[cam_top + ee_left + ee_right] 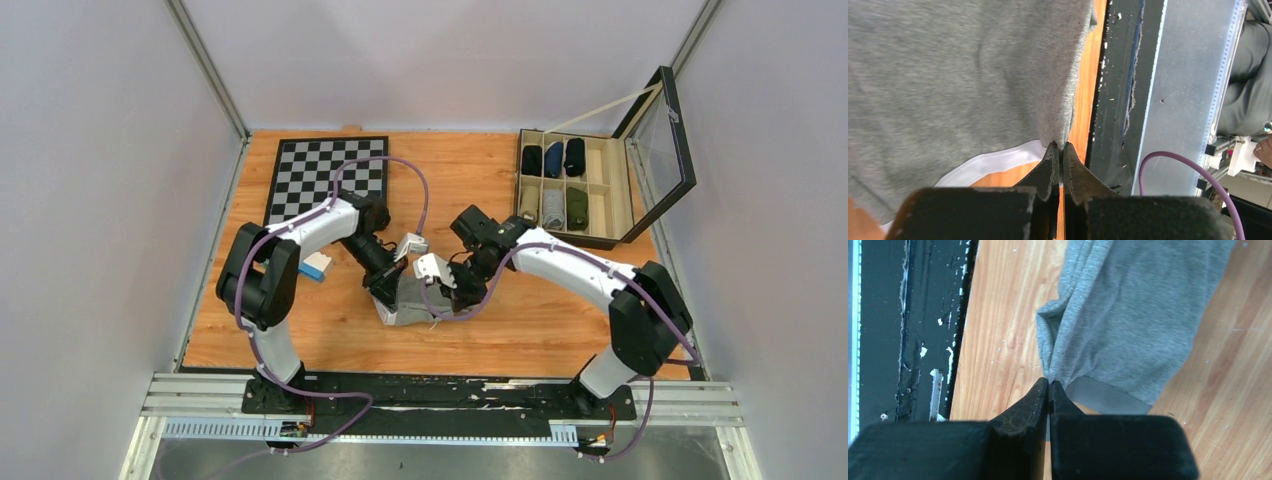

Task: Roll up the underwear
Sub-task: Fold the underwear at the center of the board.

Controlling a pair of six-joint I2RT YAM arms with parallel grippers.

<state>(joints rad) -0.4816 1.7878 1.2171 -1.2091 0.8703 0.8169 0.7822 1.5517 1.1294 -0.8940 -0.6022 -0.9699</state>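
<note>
The grey underwear (412, 303) with a white waistband is held up over the wooden table between the two arms. My left gripper (385, 293) is shut on one corner of it; in the left wrist view the fingertips (1061, 146) pinch grey fabric (963, 75) beside the white waistband (993, 162). My right gripper (452, 298) is shut on the opposite corner; in the right wrist view the gripper (1049, 382) pinches a fold of the grey cloth (1133, 320) just above the table.
A checkerboard (325, 175) lies at the back left. An open compartment box (575, 190) with several rolled garments stands at the back right. A small blue and white object (316, 265) lies by the left arm. The black rail (440, 390) runs along the near edge.
</note>
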